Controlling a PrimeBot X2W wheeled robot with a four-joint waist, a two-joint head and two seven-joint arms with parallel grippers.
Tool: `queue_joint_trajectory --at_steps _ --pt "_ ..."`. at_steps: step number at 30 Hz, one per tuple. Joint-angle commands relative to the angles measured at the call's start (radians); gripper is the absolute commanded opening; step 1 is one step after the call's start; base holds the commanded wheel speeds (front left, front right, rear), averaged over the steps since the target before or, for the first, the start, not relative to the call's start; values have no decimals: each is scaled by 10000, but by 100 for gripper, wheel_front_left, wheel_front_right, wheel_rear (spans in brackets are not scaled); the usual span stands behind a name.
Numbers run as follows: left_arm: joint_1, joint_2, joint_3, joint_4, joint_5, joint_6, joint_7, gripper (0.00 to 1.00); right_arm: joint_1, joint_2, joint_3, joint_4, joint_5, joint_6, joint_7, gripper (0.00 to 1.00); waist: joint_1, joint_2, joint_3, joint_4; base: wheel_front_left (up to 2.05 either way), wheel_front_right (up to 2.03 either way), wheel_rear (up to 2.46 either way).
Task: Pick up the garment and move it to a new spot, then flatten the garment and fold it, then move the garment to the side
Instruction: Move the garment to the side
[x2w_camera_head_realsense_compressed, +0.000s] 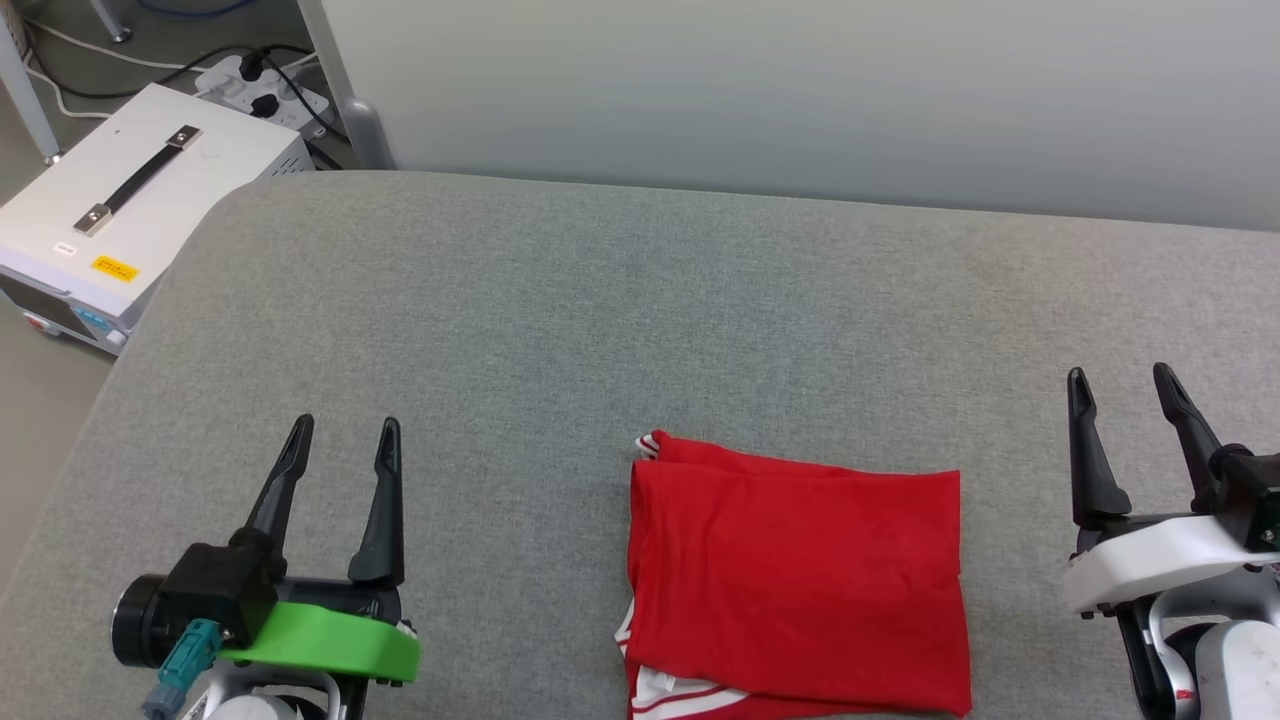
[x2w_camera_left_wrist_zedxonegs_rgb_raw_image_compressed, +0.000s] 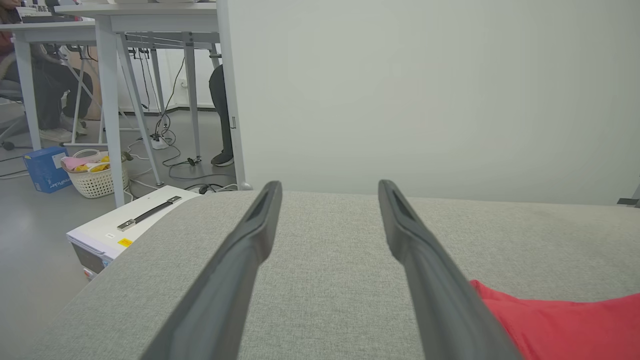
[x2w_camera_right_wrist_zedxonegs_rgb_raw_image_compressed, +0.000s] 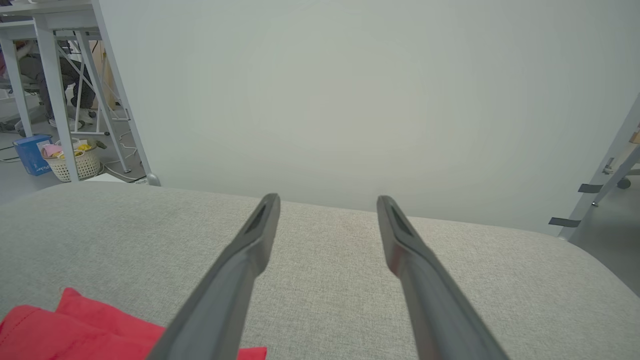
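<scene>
Where the shirt (x2w_camera_head_realsense_compressed: 795, 575) is laid: near edge of pad (x2w_camera_head_realsense_compressed: 640, 300), folded.
Left gripper (x2w_camera_head_realsense_compressed: 347, 423): jaws wide, empty.
Right gripper (x2w_camera_head_realsense_compressed: 1118, 372): jaws wide, empty.

Bright even light, soft faint shadows, sharp focus, wrist views wide-angle

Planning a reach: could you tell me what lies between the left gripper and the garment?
Head view: only bare grey surface between left gripper and garment.
</scene>
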Motion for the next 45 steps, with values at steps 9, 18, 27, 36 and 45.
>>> queue_joint_trajectory --at_steps 9,18,27,36,45 --pt "-94 12 -11 6 -34 -29 -57 100 83 11 210 109 228 4 352 100 0 120 108 0 0 0 0" --pt "-189 21 -32 31 -46 -29 -57 100 545 -402 1249 -134 1932 4 4597 100 0 120 479 5 0 0 0" --pt "-518 -29 -262 56 -55 -29 -57 100 710 -144 916 -858 2513 4 8389 100 0 120 1041 235 0 0 0" --pt "-744 -42 -361 118 -73 -29 -57 100 512 174 1167 -27 2778 4 9132 100 0 120 1368 488 0 0 0" --pt "-852 -56 -400 144 -46 -29 -57 100 264 -51 1928 936 2711 4 8904 0 0 120 1505 501 0 0 0"
